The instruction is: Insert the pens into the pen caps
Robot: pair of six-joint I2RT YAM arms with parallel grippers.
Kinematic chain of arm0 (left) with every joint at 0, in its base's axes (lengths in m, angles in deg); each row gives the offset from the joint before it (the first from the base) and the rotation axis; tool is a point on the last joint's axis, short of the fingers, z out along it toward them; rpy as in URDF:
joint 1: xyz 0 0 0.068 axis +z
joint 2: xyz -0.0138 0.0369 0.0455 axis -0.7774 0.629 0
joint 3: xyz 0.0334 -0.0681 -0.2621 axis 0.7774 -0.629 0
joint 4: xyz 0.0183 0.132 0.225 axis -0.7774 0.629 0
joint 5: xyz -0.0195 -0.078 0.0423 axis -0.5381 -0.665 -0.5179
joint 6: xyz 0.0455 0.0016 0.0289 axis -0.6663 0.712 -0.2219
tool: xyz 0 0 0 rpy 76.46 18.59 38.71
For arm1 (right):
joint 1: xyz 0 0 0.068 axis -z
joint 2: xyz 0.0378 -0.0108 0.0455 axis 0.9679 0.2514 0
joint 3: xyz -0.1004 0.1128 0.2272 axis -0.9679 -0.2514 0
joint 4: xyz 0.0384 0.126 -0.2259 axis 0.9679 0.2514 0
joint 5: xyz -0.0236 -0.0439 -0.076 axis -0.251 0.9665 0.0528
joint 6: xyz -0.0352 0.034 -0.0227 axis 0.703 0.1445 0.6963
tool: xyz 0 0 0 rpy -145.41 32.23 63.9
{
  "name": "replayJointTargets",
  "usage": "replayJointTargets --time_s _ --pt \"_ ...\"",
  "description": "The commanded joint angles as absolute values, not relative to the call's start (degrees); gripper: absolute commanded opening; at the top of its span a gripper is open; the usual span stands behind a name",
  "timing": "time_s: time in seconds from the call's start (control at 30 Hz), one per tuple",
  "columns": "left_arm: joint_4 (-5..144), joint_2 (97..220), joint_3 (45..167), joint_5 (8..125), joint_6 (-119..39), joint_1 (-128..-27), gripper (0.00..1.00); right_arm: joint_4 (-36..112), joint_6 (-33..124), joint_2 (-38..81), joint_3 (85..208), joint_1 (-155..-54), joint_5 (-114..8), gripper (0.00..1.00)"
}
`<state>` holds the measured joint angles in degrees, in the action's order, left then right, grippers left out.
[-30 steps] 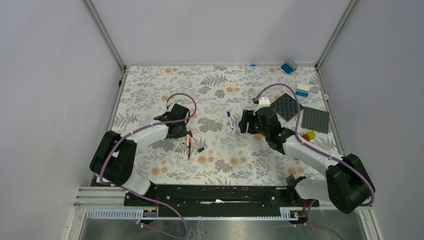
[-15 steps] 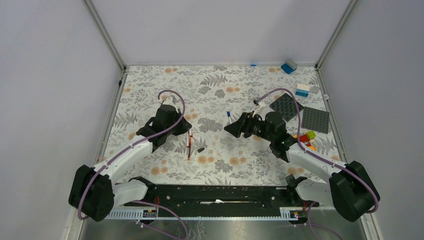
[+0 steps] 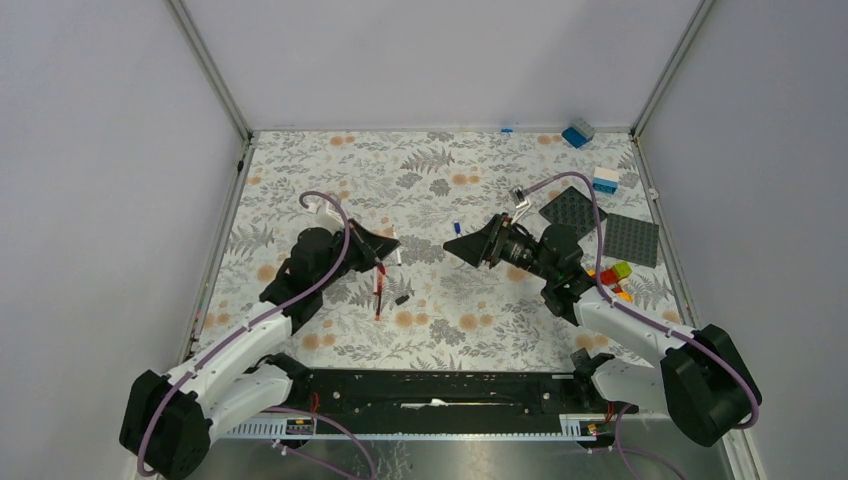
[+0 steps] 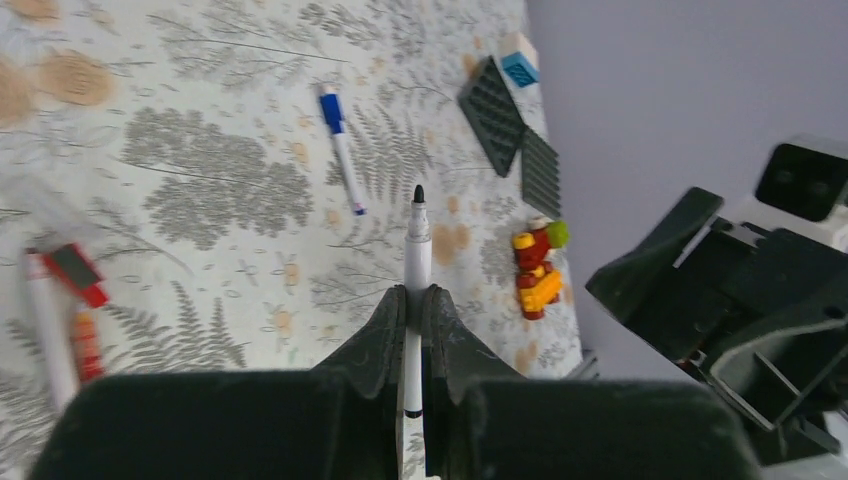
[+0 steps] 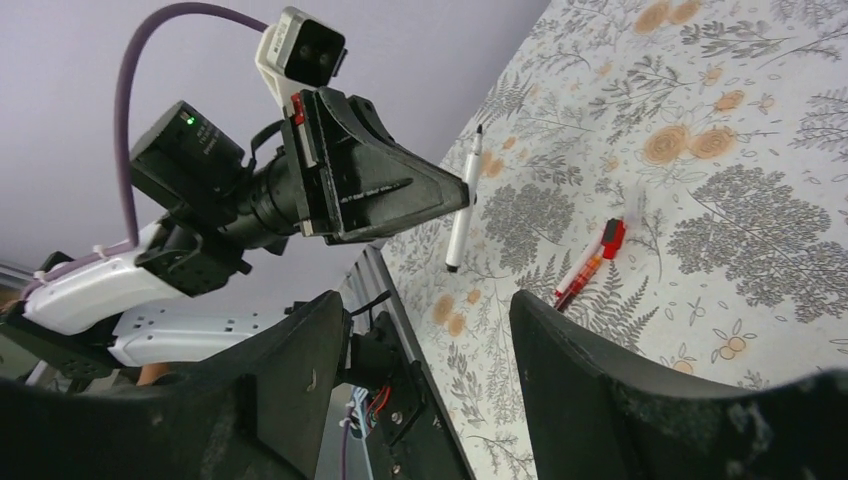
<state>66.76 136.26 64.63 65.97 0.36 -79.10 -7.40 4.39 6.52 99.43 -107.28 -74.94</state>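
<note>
The left gripper [image 4: 415,300] pinches the white pen [image 4: 417,245], tip free for capping; the right gripper [image 5: 428,305] is spread wide, empty.

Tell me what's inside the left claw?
A white pen with a black tip, pinched in the left gripper. The fingers cover part of its barrel.

Left gripper [image 5: 468,200] pinching white pen [image 5: 457,238], dark tip uppermost, above floral bench [image 5: 760,150]; red pen [image 5: 590,262], possibly capped, lying flat; right fingers [image 5: 640,400] spread wide in foreground.
</note>
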Motion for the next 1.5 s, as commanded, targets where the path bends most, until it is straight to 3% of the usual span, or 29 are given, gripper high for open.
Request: replayJointTargets --time_s 0.0,0.57,1.47 --pt "52.4 135.1 61.6 64.0 6.8 -82.6 0.0 -13.1 2.2 6.9 99.4 -108.0 -76.5 0.67" --pt "25.2 140.3 54.2 69.4 13.8 -93.4 0.0 -13.0 2.3 8.2 99.2 -110.0 -78.3 0.58" --pt "19.9 142.6 54.0 69.7 14.0 -94.4 0.0 -14.6 1.4 10.6 101.8 -112.6 -81.9 0.41"
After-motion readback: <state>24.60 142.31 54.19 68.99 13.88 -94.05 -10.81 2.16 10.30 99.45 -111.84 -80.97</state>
